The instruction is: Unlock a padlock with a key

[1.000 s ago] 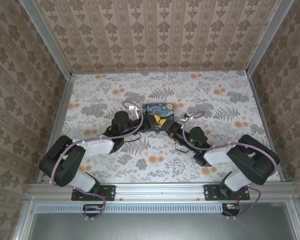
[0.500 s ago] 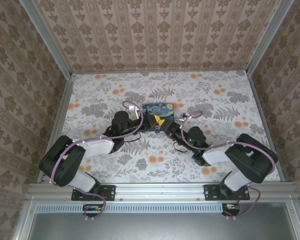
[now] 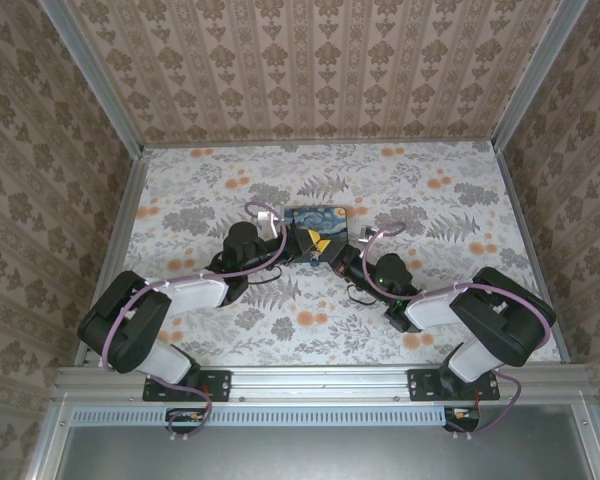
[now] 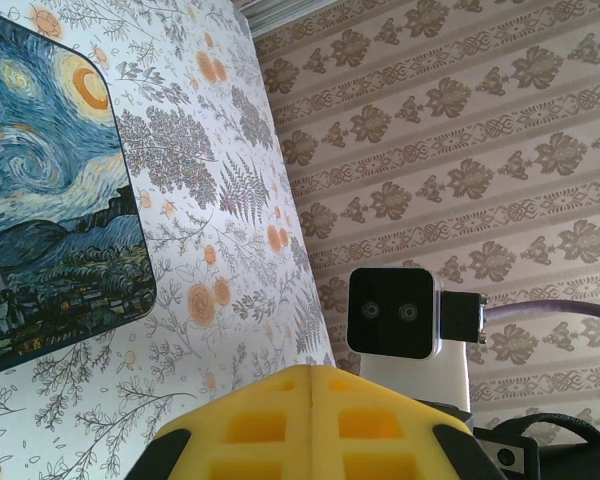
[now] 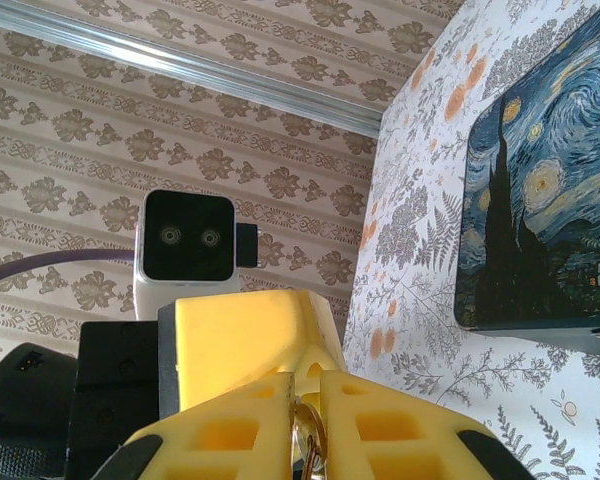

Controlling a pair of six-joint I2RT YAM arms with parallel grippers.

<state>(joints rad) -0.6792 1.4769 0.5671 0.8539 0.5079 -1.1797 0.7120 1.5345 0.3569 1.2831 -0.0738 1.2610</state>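
In the top view both grippers meet at the near edge of the printed box (image 3: 316, 216). Seen from its own wrist, my right gripper (image 5: 308, 385) is part open around a brass key (image 5: 309, 440), which stands on edge between the yellow pads. Just ahead of the key are the left gripper's yellow fingers (image 5: 245, 335). My left gripper (image 4: 312, 375) is shut, its pads pressed together with nothing showing between them. From above, the left gripper (image 3: 307, 241) and the right gripper (image 3: 332, 256) nearly touch. The padlock is hidden.
The Starry Night box (image 4: 40, 200) lies flat on the floral tablecloth (image 3: 430, 200), just beyond both grippers. Patterned walls enclose the table on three sides. Each wrist view shows the other arm's camera (image 4: 395, 312) close ahead.
The right arm has edged slightly left, towards the left gripper, and its jaws have narrowed on the key. The left arm has stayed still.
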